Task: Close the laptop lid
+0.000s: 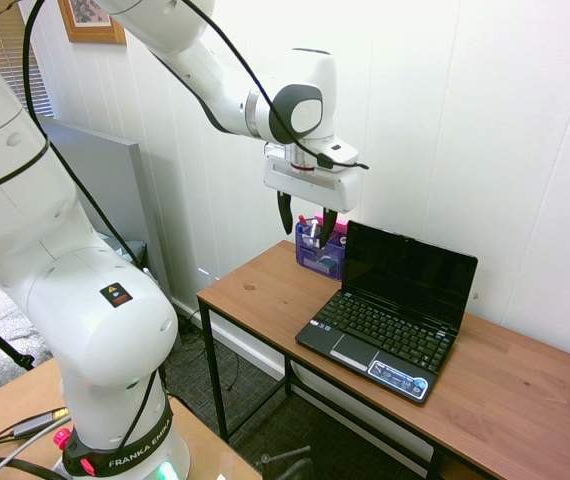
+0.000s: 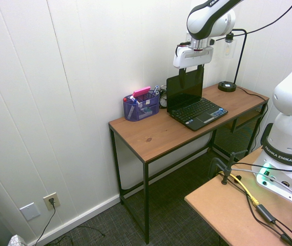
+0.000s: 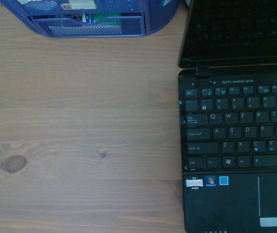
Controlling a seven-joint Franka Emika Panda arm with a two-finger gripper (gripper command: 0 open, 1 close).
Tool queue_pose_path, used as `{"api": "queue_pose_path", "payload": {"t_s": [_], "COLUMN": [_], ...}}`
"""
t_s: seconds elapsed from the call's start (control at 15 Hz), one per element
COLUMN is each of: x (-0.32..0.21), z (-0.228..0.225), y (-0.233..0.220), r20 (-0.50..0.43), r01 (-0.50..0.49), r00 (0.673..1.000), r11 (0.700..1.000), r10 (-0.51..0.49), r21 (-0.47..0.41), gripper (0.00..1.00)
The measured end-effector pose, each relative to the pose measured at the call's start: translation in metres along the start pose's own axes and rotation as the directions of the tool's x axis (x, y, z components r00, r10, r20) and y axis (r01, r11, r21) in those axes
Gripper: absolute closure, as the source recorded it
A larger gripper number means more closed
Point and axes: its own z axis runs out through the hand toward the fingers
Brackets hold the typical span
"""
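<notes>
A small black netbook (image 1: 385,335) stands open on the wooden desk (image 1: 255,290). The laptop lid (image 1: 410,272) is upright with a dark screen, leaning slightly back toward the wall. My gripper (image 1: 306,222) hangs open and empty above the desk, just off the lid's upper left corner and touching nothing. From the other side the gripper (image 2: 191,70) appears level with the top edge of the lid (image 2: 184,88). The wrist view looks straight down on bare desk beside the keyboard (image 3: 235,145) and the lid (image 3: 240,31).
A blue mesh organizer (image 1: 317,255) with pens stands by the wall, just left of the laptop and below the gripper; it also shows as the organizer (image 2: 140,106). A black round lamp base (image 2: 227,86) sits at the desk's far end. The white wall is close behind the lid.
</notes>
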Motion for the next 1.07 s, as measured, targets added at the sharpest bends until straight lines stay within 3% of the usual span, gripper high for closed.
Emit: {"api": "queue_pose_path", "payload": {"t_s": [0.33, 0.8, 0.87, 1.07], "x": [0.010, 0.111, 0.128, 0.174], "z": [-0.006, -0.054, -0.052, -0.039], "y": [0.004, -0.013, -0.021, -0.044], "r20": [-0.046, -0.151, -0.157, -0.163], "r01": [-0.013, -0.072, -0.074, -0.091], "r00": [0.999, 0.986, 0.985, 0.983], "r11": [1.000, 0.997, 0.997, 0.996], "r10": [0.012, 0.070, 0.071, 0.088], "r21": [-0.029, -0.010, -0.013, -0.011], "gripper": [0.00, 0.00, 1.00, 1.00]}}
